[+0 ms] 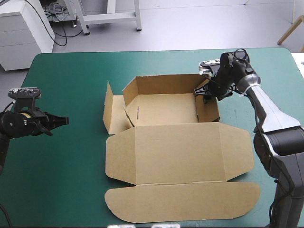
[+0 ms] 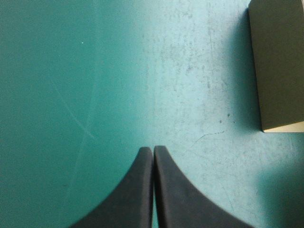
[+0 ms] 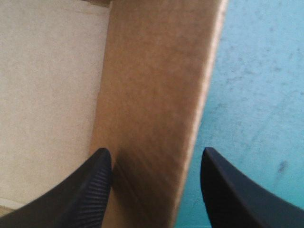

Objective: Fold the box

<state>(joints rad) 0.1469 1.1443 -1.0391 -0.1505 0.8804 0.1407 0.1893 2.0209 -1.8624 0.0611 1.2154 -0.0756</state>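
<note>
Box (image 1: 164,109) is laid on teal-green cover (image 1: 71,180), lid (image 1: 175,152) flat | right gripper (image 3: 154,159) is spread astride box's right wall (image 3: 152,95) | left gripper (image 2: 153,149) is pressed together, well left of box | risk: right wall may be buckled by skewed clamping

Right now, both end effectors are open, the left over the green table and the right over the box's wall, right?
No: the left end effector is shut, fingers together over the teal-green cover, as the left wrist view shows. The right end effector is open over a wall of the box.
</note>
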